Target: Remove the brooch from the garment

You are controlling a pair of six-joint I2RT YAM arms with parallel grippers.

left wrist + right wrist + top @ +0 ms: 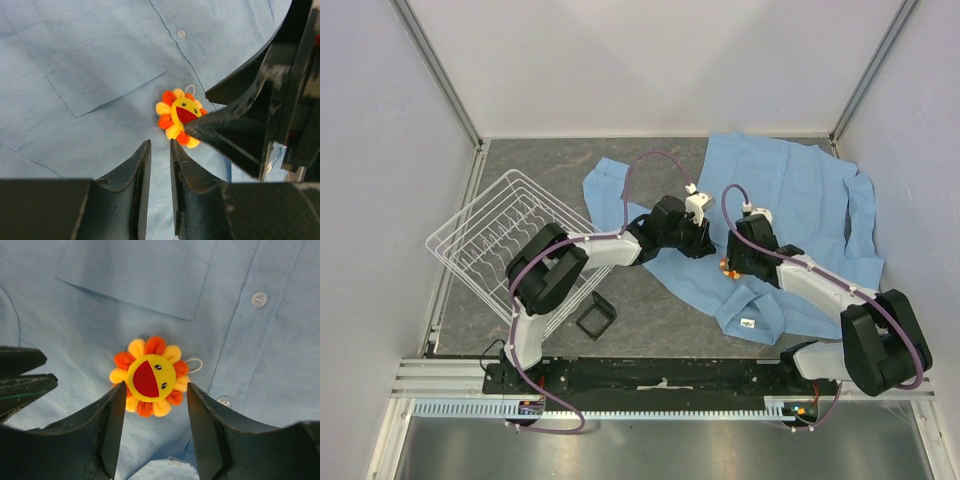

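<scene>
The garment (pixel 800 215) is a light blue shirt spread on the right half of the mat. The brooch (pixel 150 377), an orange-yellow flower with a red mouth, is pinned below the shirt's chest pocket; it also shows in the top view (pixel 726 265) and the left wrist view (pixel 180 117). My right gripper (pixel 155 390) is open, one finger on each side of the brooch's lower half. My left gripper (pixel 160 145) hangs above the cloth just beside the brooch, its jaws almost together with shirt cloth in the narrow gap.
A white wire rack (pixel 505 235) lies tilted at the left. A black square frame (pixel 595 315) sits on the mat near the front. The shirt's white collar label (pixel 748 322) faces the front edge. Grey walls close in the sides and back.
</scene>
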